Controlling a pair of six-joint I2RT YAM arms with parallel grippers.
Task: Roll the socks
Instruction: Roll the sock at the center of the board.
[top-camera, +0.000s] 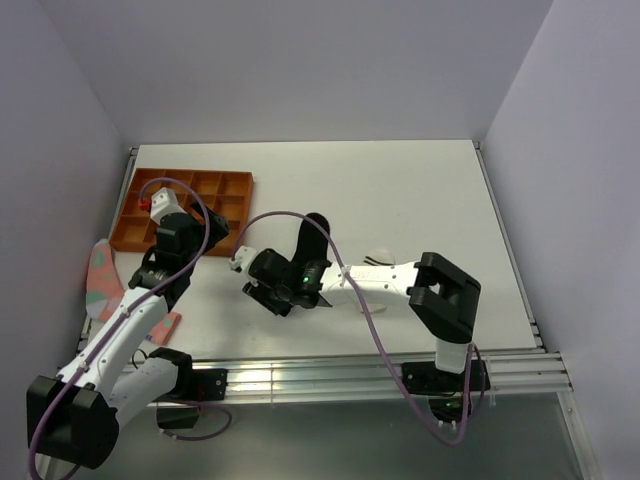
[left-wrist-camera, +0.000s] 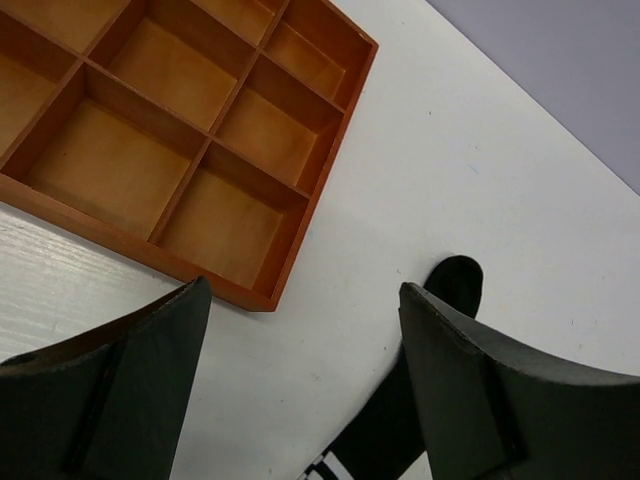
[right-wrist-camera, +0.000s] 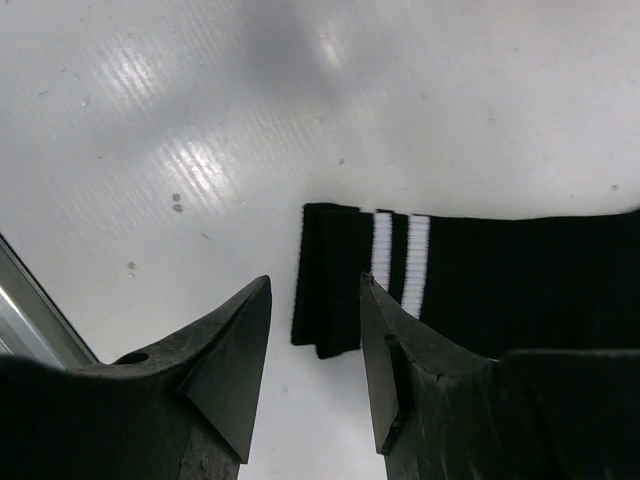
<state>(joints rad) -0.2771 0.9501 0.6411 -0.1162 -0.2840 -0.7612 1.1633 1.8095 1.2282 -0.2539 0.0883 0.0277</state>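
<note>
The right tool (right-wrist-camera: 316, 295) hangs with jaws parted and empty, the striped cuff of the black sock (right-wrist-camera: 480, 290) lying on the tabletop (right-wrist-camera: 200, 120) just ahead of its tips. The left tool (left-wrist-camera: 303, 295), spread wide, hovers with the sock's toe ahead to its right. Rolling appears not yet begun. The next move calls for pinching the cuff and turning it over. The white sock (top-camera: 380, 257) peeks out well behind the right tool.

Looking down from high up at the back; close and low from both wrists (all sharing the black sock (right-wrist-camera: 500, 290)).
</note>
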